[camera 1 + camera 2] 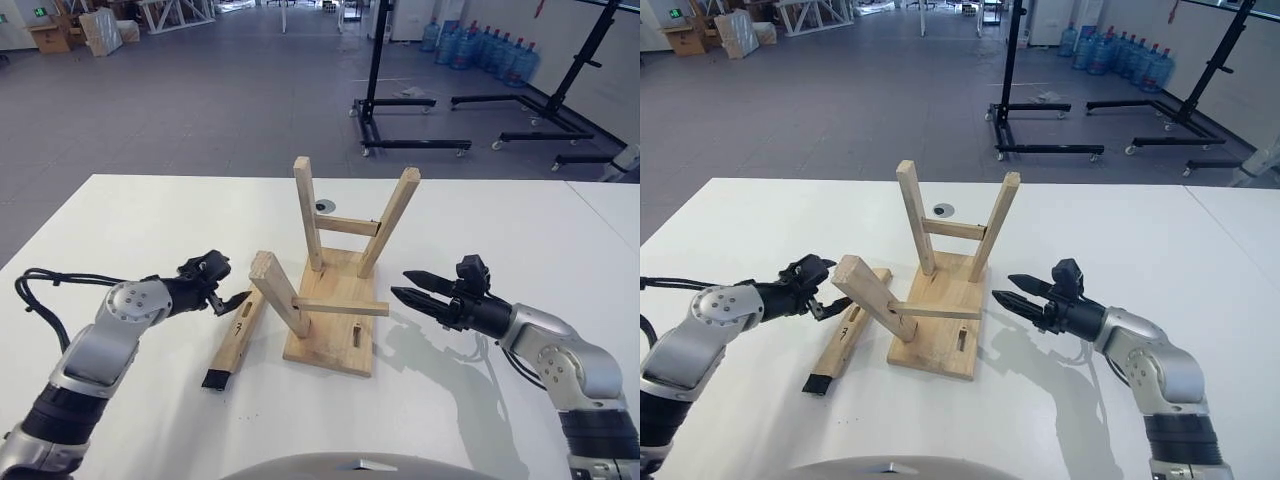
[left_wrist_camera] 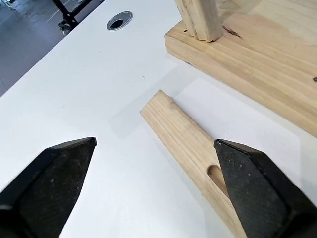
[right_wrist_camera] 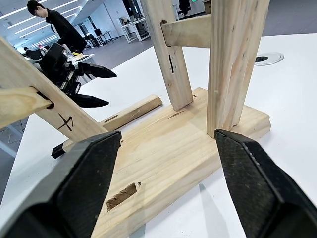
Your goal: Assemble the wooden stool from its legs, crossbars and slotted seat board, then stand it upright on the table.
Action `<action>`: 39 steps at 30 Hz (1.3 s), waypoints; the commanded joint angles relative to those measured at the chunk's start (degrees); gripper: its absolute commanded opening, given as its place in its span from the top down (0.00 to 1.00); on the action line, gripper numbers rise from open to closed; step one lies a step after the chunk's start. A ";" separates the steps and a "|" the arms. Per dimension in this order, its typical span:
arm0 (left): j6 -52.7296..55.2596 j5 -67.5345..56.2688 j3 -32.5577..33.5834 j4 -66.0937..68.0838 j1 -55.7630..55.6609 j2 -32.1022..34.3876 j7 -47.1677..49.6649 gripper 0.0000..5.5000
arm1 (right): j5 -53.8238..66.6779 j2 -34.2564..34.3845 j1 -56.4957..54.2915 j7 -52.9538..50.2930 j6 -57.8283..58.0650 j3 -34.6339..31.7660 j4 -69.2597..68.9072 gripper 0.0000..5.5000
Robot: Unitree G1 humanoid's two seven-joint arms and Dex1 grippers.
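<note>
On the left of the seat board [image 1: 330,348], the loose leg [image 1: 232,340] lies flat on the table [image 1: 520,220], black-capped foot towards me. My left gripper [image 1: 232,285] hovers at its far end with the jaws spread wide, one finger on each side of the wood and neither touching.

I judge this step to be picking up that leg. I want to come down square over it, a little back from the end and clear of the mortise, and close evenly so it does not twist. It then has to go into the empty slot [image 1: 357,335] at the near right of the board and meet the free end of the near crossbar [image 1: 340,308].

My right gripper [image 1: 400,283] waits to the right of the board, also open and empty, fingers pointing at it. I would use it to steady the board or guide that crossbar.

The tilted leg [image 1: 280,293] stands between my left gripper and the slot. It leans, and I cannot tell whether it is seated, so a knock may tip it. The two far legs [image 1: 308,215] stand upright, joined by the far crossbar [image 1: 348,226]. A cable hole [image 1: 325,207] sits beyond the board, with black stands [image 1: 415,145] on the floor behind.
</note>
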 commanded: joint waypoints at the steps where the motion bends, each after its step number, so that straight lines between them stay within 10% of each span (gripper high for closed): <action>1: 10.00 0.79 -2.54 -5.12 4.28 -11.83 10.93 0.21 | -1.09 1.22 2.50 -2.61 -0.76 0.30 -2.52 0.37; 13: 9.64 4.70 -2.40 0.90 8.97 -13.14 16.76 0.21 | -0.15 4.97 6.83 -6.98 -1.55 -0.04 -7.20 0.37; 19: 4.32 -3.86 7.87 16.29 17.36 -15.90 12.05 0.39 | -0.69 5.38 6.89 -8.01 -1.36 1.04 -8.35 0.37; 32: -11.37 4.26 -3.90 39.69 21.83 -5.55 7.26 0.67 | -0.04 7.29 4.33 -9.72 -1.60 1.23 -9.04 0.37; 39: -13.37 -5.49 4.09 37.49 17.10 -8.33 7.60 0.86 | -0.97 8.04 4.65 -10.24 -2.18 2.28 -9.99 0.37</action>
